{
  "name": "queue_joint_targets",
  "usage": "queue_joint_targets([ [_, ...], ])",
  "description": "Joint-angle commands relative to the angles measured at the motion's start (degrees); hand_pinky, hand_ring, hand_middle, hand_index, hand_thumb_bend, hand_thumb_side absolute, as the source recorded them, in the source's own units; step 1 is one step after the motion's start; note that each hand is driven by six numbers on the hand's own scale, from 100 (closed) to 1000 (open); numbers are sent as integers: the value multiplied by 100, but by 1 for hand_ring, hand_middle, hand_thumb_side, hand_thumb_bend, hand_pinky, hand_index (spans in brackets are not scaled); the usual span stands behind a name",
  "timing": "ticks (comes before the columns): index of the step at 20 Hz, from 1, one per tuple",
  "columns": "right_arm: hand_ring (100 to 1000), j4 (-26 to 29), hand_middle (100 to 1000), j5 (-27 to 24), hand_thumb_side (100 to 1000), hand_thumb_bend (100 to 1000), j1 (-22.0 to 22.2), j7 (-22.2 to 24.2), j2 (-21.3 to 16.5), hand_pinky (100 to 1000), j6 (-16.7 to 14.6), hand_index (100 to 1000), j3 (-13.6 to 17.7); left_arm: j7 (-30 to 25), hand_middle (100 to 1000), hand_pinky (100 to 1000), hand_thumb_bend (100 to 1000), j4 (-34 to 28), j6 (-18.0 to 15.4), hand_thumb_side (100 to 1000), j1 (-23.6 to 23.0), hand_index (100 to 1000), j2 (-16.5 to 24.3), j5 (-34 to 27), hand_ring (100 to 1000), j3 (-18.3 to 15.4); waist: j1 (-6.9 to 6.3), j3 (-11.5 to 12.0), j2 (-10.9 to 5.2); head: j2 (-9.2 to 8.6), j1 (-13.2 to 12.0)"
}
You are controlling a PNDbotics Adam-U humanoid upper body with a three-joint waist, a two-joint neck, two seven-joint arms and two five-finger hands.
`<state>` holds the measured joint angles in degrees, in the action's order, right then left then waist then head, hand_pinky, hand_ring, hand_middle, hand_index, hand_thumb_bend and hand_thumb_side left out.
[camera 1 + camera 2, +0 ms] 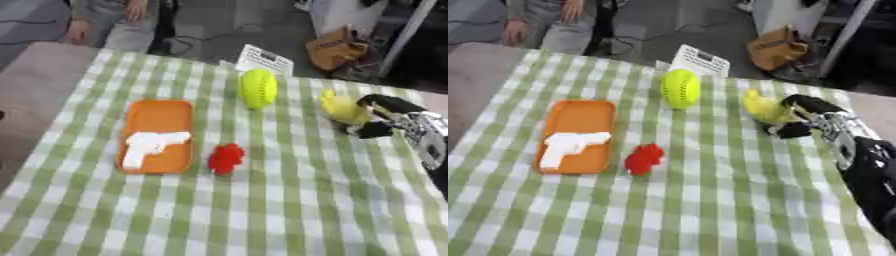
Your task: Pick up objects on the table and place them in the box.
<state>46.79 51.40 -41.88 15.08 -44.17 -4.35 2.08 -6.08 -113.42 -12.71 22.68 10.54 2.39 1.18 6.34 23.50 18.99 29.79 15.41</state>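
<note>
R hand (378,117) curled on yellow toy (342,109); white pistol (149,145) in orange tray (157,116).

Right hand (798,120) at table's right edge, fingers curled round yellow toy (763,110). Open checked cloth (289,210) across whole near half. Clear lane between toy and yellow-green ball (258,88). Red object (227,159) just beside orange tray (179,112) with white toy gun (149,146); gap narrow. White basket (263,59) at far edge behind ball.

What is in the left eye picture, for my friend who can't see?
The right robot hand has its fingers around a yellow toy at the right of a green checked table. An orange tray holds a white toy gun, beside a red toy and a yellow-green ball.
</note>
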Motion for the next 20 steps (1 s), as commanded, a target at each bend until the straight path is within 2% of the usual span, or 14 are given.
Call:
queue_joint_targets([
  [1, 974, 30, 969, 46, 622, 497, -88, -76, -240, 883, -6, 968, 49, -7, 834, 317, 100, -117, -31, 941, 100, 796, 104, -32, 698, -40, 40, -9, 6, -68, 19],
  [14, 967, 153, 962, 69, 605, 472, -145, -221, -293, 873, 18, 967, 80, -10, 834, 319, 100, -117, -39, 941, 86, 795, 106, -26, 699, -44, 68, -21, -37, -59, 19],
  [15, 964, 160, 963, 63, 716, 409, -149, -242, -294, 869, 25, 966, 86, -10, 834, 319, 100, -117, -39, 941, 85, 795, 106, -25, 699, -44, 71, -21, -38, -61, 19],
  [16, 960, 184, 957, 58, 596, 465, -169, -283, -299, 865, 33, 965, 94, -12, 833, 320, 100, -117, -40, 941, 86, 795, 107, -25, 699, -43, 74, -18, -40, -61, 22],
  [20, 956, 280, 956, 73, 590, 464, -233, -384, -306, 861, 50, 964, 86, -17, 833, 320, 100, -117, -42, 941, 88, 794, 109, -25, 699, -40, 79, -10, -41, -66, 26],
])
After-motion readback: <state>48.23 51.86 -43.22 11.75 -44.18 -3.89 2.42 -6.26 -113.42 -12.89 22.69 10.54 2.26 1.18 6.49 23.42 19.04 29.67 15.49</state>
